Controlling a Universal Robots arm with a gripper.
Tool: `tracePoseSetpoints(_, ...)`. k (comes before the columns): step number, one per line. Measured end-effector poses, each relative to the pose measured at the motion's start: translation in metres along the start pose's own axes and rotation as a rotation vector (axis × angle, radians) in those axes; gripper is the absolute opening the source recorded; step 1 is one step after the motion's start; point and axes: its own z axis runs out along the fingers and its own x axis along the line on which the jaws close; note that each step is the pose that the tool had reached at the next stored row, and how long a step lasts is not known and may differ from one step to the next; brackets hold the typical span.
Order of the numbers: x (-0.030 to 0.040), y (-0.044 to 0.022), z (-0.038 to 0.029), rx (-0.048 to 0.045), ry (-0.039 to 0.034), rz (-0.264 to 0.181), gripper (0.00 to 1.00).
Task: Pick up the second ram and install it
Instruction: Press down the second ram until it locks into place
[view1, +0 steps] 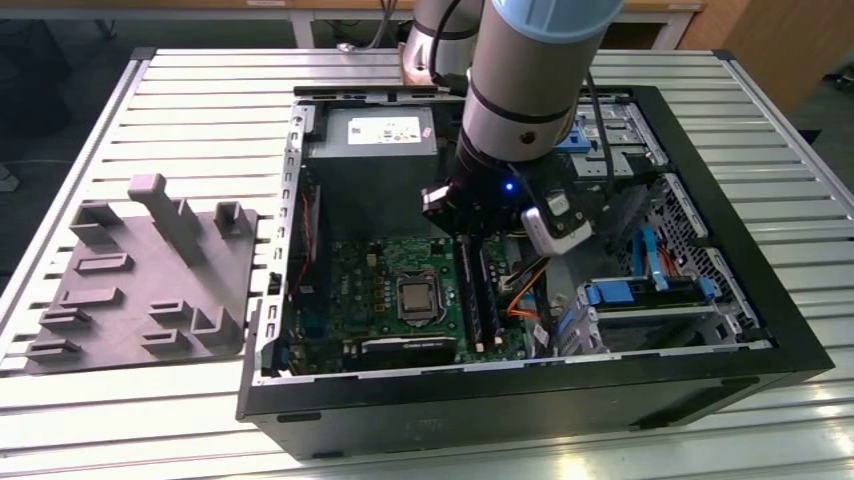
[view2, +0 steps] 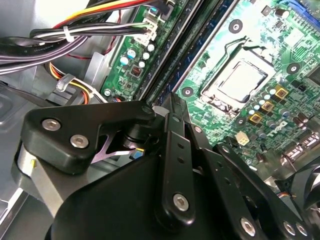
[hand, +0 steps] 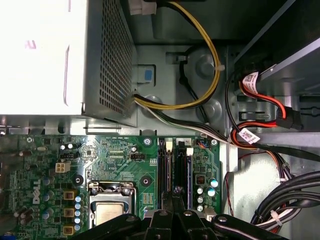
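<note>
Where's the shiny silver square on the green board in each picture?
Exterior view: the silver square sits mid green board, on the exterior view's left of the long black slots.
Second wrist view: the silver square lies beside the gold squares, next to the long black slots.
First wrist view: the silver square lies between the gold squares and the long black slots.
Shared landmark: the long black slots.

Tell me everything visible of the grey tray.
The grey tray looks like matte moulded plastic, with raised blocks, rectangular recesses and one tall post near its far edge. It lies flat on the slatted metal table, at the exterior view's left of the open case, close beside its wall.
</note>
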Motion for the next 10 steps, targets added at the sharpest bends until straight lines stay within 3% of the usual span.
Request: tracePoseSetpoints(10, 0.0, 0.0025, 0.0002, 0.0, 0.0, 0.0, 0.11)
